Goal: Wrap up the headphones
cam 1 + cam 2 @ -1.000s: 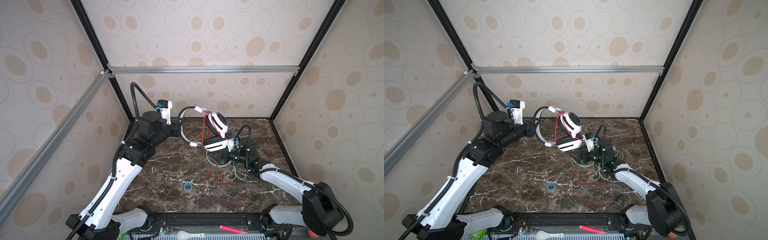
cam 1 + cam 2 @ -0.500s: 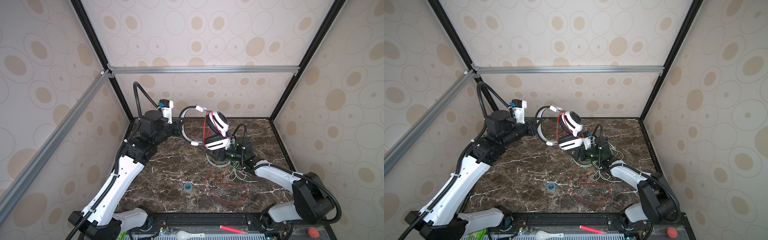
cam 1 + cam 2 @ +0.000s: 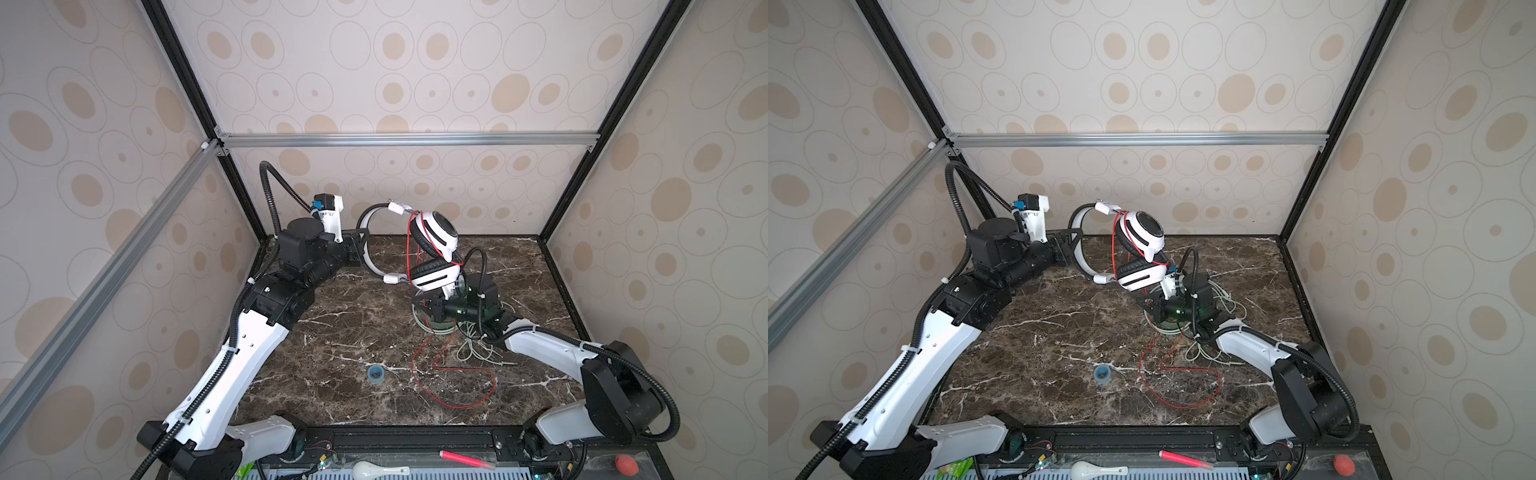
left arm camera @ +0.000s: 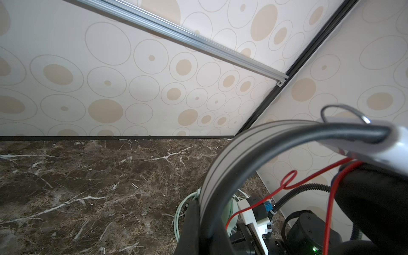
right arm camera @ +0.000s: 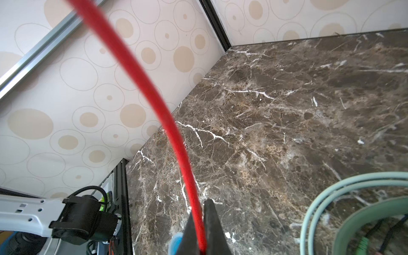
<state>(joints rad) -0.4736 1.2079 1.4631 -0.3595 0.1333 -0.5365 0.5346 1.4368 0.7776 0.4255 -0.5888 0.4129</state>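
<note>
Well: slack of thin red cord (image 3: 455, 384) loops on dark marble table (image 3: 332, 332), lower centre. My right gripper (image 3: 428, 306), mid-frame, clenched on that cord, close over pale mint-green headphones (image 3: 432, 330) and their pale cable (image 3: 469, 353); winding may snag, drag them. Farther back, left gripper (image 3: 359, 247) grasps headband (image 4: 242, 142) of white-and-black over-ear headphones (image 3: 436, 232), held aloft; hard pull could twist it loose.

right claw (image 5: 198, 217) now clamped onto the red cord (image 5: 152, 97), jaws spread wide a second ago
</note>
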